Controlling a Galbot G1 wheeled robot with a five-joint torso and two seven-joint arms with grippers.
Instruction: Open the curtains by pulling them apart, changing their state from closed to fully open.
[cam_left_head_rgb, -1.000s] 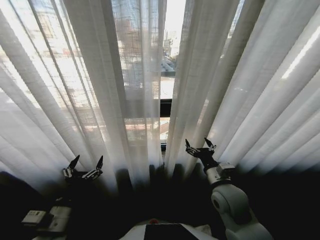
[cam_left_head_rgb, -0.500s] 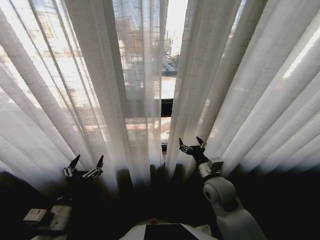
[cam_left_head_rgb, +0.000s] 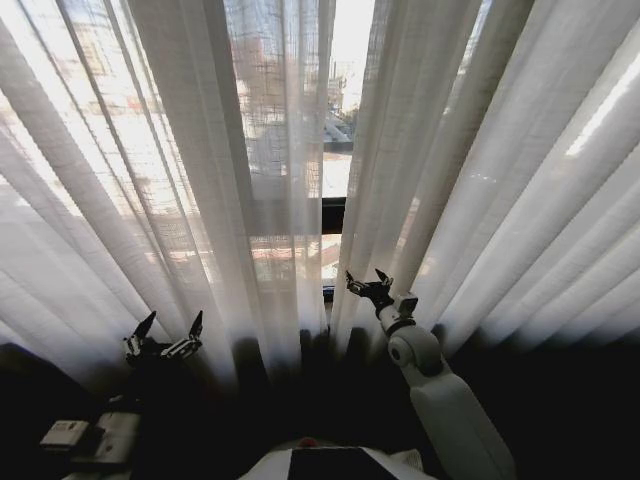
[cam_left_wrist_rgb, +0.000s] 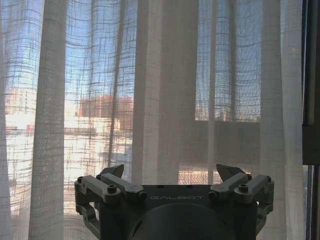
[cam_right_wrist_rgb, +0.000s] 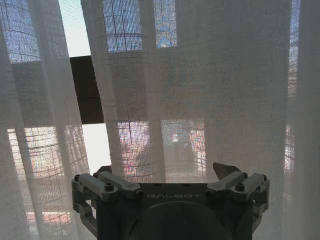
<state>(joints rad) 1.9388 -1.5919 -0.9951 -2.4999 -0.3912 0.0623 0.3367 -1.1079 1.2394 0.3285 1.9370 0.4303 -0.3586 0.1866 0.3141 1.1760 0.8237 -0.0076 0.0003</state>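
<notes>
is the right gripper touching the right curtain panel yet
Cannot tell. In the head view the open right gripper overlaps the right curtain panel edge, but neither view plainly shows contact or a gap.

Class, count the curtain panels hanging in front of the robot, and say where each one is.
2. The left curtain panel hangs before the left gripper; the right curtain panel hangs before the right gripper. A narrow gap separates them. More may hang beyond the frame.

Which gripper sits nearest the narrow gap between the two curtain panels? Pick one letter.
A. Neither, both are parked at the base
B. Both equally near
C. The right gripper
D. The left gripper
C: in the head view the right gripper, fingers open, reaches the inner edge of the right curtain panel beside the gap, while the left gripper waits well off before the left curtain panel.
</notes>
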